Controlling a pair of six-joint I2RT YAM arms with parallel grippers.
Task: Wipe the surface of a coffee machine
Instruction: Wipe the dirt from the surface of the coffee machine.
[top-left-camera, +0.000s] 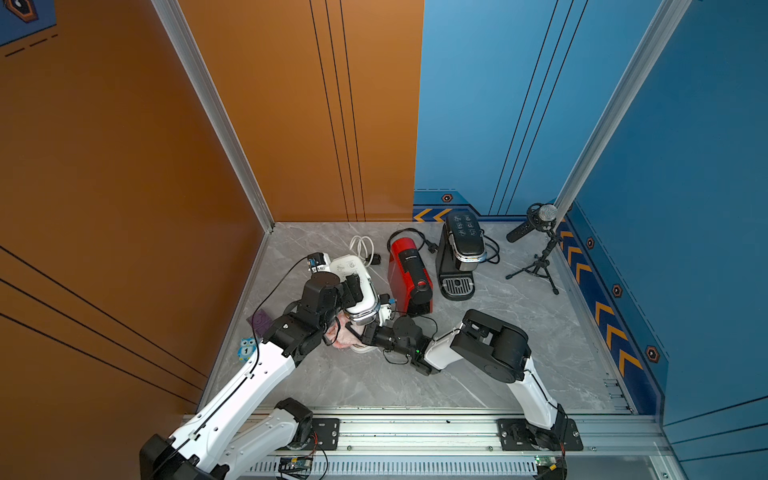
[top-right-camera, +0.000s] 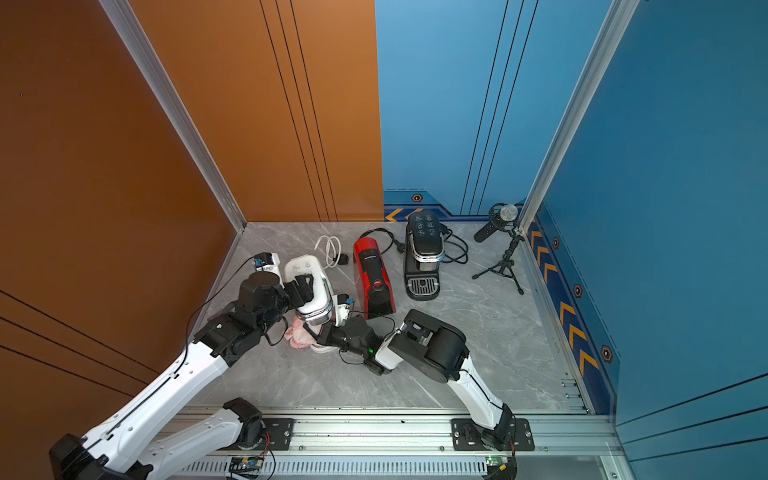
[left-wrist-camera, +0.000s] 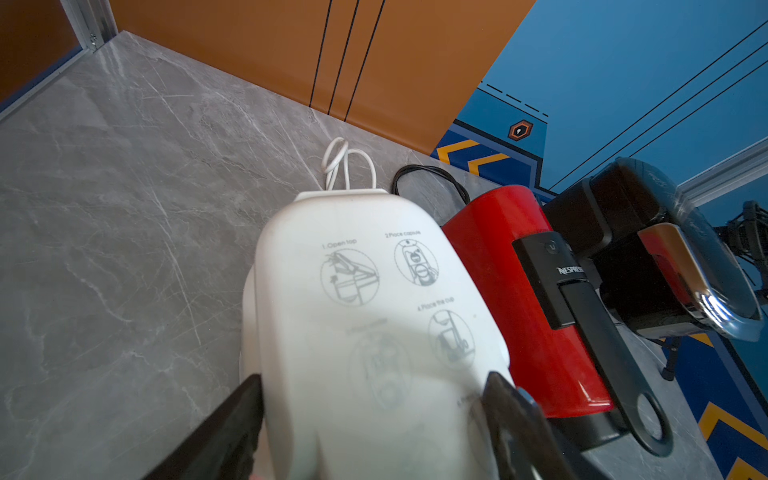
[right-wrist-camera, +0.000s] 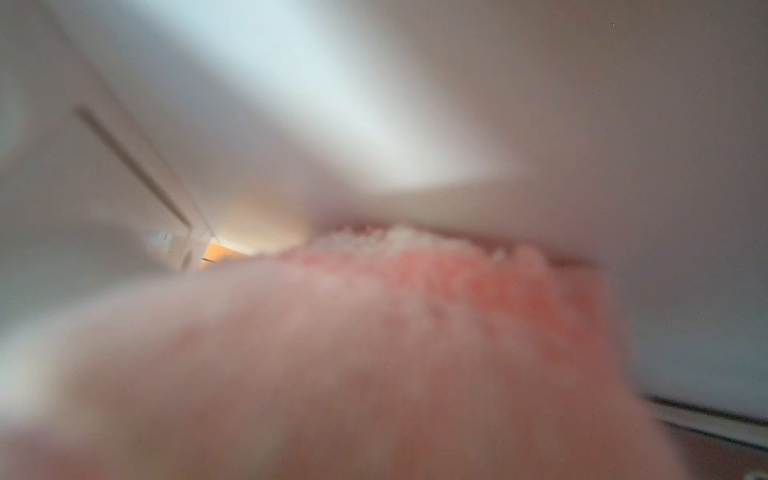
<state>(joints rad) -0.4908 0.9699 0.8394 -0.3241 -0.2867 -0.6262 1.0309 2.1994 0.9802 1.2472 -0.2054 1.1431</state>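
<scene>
Lid of white machine (left-wrist-camera: 365, 299) read "1.Open top", "2.Place capsule", "4.Place the cup". Red machine (left-wrist-camera: 490, 257), at its 3 o'clock, bore "NESPRES…", partly hidden. Owl tag (top-left-camera: 247, 348) showed "1".

A white coffee machine (left-wrist-camera: 365, 266), printed with faint grey line drawings, stands on a grey marble-veined worktop (top-left-camera: 519, 332). Beside it is a red machine (top-left-camera: 405, 266) with a black front; further from it, a black machine (top-left-camera: 461, 249) with silver trim. A pink cloth (top-left-camera: 343, 336) sits at its front.
</scene>
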